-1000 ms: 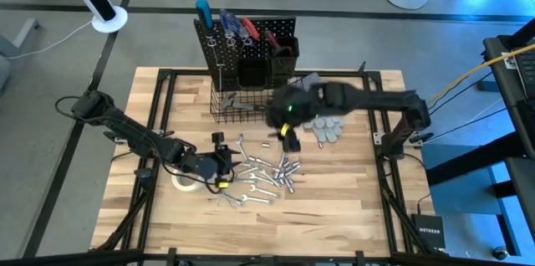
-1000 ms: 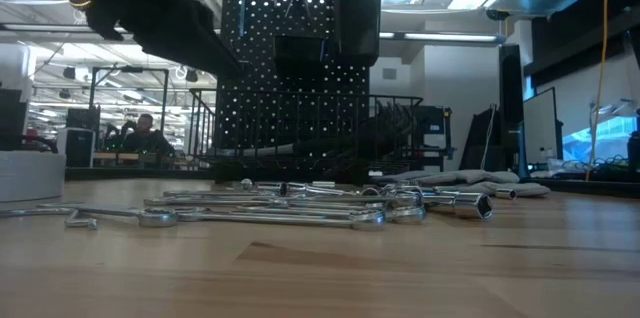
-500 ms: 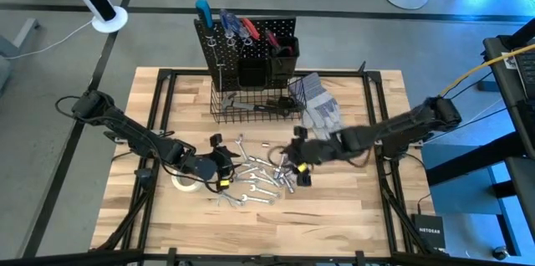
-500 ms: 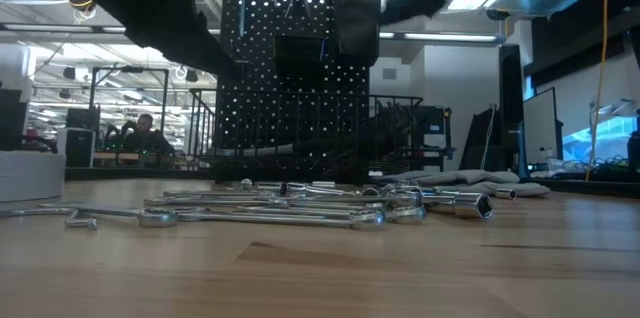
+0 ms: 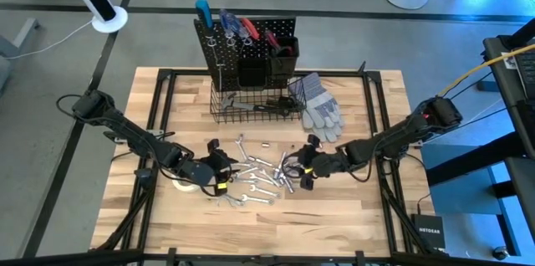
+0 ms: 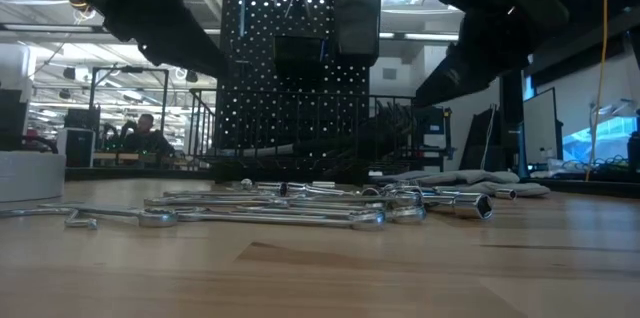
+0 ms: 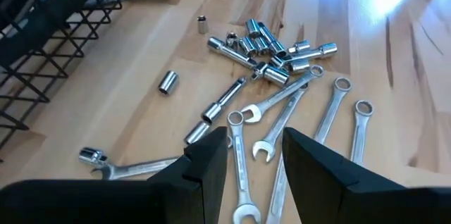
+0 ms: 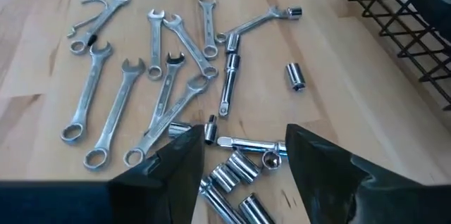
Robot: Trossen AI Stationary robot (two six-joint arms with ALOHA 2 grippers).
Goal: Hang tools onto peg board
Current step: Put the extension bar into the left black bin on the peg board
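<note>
Jaws parted and empty, the left gripper (image 5: 219, 168) and right gripper (image 5: 308, 166) hover at nine and three o'clock of the silver wrenches (image 5: 259, 174) scattered mid-table (image 5: 351, 216); the peg board (image 5: 247, 42) stands at twelve o'clock.

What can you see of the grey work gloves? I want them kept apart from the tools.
The grey work gloves lie flat on the wooden table, fingers pointing toward its front, just right of the peg board's wire basket. They look like soft fabric with darker cuffs. Neither gripper touches them.
</note>
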